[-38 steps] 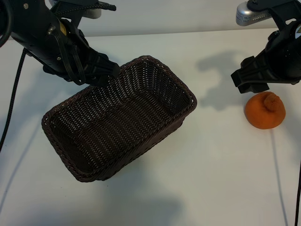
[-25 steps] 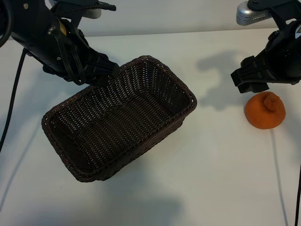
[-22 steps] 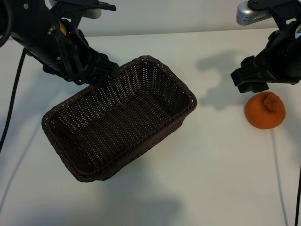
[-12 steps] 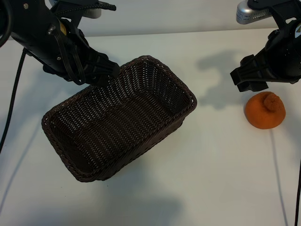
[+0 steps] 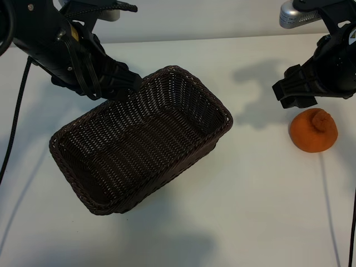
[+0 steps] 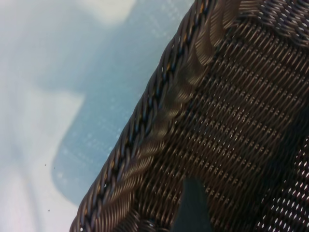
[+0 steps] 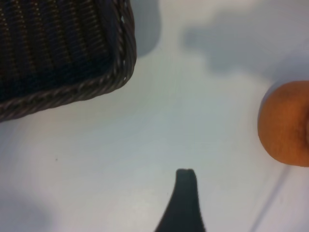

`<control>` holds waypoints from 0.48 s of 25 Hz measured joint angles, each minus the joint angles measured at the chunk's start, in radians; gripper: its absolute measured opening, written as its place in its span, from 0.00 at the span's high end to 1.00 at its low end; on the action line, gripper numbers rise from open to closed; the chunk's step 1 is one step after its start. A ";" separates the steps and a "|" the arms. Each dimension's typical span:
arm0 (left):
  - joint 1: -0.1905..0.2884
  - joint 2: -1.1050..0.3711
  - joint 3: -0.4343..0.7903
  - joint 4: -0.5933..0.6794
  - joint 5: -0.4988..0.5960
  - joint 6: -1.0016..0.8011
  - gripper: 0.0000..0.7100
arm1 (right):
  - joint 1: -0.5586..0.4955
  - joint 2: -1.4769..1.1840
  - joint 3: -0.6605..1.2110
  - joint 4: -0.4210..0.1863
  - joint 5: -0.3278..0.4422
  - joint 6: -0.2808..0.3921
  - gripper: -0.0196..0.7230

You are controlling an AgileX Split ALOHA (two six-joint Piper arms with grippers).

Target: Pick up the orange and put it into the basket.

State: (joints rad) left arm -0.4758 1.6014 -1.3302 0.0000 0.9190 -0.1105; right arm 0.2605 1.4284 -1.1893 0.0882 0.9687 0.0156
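Observation:
The orange [image 5: 313, 130] lies on the white table at the right, its knobby bump pointing up; it also shows at the edge of the right wrist view [image 7: 285, 123]. My right gripper [image 5: 295, 94] hovers open just behind and to the left of the orange, holding nothing; one dark finger [image 7: 186, 193] shows over bare table. The dark-brown wicker basket [image 5: 225, 114] lies diagonally across the middle-left. My left gripper [image 5: 127, 88] stands open at the basket's far rim, with one finger [image 6: 193, 208] over the inner weave beside the braided rim [image 6: 159, 111].
The basket's near corner [image 7: 120, 72] is well apart from the orange. Thin cables run down the table at the far right [image 5: 328, 206] and far left [image 5: 14, 122]. A silver fitting [image 5: 297, 15] sits above the right arm. White table lies between basket and orange.

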 joint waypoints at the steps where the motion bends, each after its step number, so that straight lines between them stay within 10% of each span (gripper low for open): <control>1: 0.000 0.000 0.000 0.000 -0.002 0.000 0.17 | 0.000 0.000 0.000 0.000 0.000 0.000 0.17; 12: 0.000 0.000 0.000 0.046 0.115 -0.109 0.17 | 0.000 0.000 0.000 0.000 0.000 0.000 0.17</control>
State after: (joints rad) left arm -0.4758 1.6014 -1.3302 0.0460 1.0339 -0.2195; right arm 0.2605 1.4284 -1.1893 0.0882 0.9683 0.0156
